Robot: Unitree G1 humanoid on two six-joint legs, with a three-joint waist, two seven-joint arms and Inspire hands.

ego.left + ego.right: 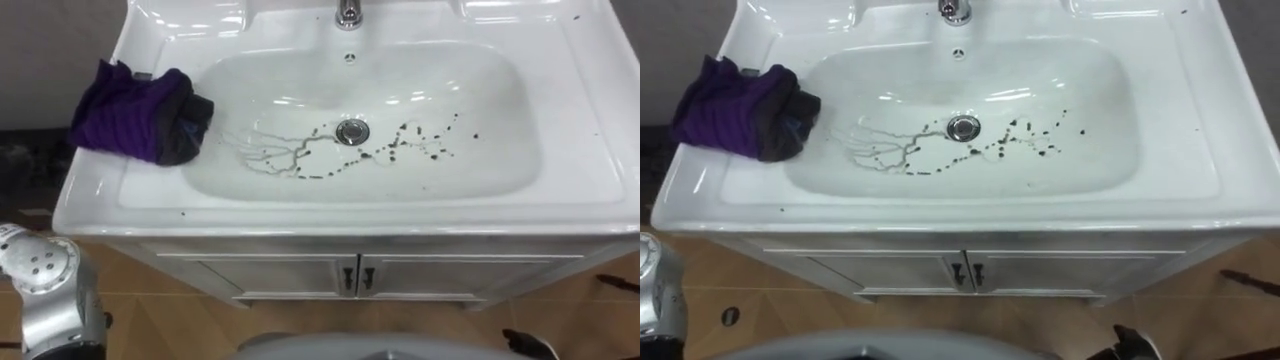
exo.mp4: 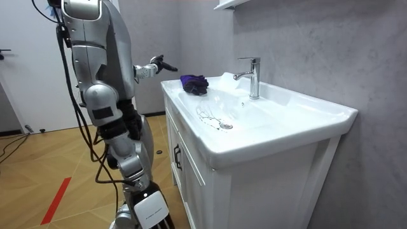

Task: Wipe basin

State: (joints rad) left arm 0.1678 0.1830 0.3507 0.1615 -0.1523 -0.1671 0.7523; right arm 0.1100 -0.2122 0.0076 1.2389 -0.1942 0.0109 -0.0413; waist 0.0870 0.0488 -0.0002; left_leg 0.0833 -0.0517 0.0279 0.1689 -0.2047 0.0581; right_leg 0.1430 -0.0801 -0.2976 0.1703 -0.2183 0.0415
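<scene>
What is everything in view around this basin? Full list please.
basin: one, white, set on the cabinet, in front of the robot.
cloth: one, purple and dark, bunched on the basin's left rim.
stains: many, dark specks and streaks, in the bowl around the drain.
drain: one, chrome, middle of the bowl.
faucet: one, chrome, middle of the back rim.
cabinet: one, white, two doors with dark handles, under the basin.
floor: wooden, with a red line on it.
left hand: one, dark fingers straight, held out toward the basin.
</scene>
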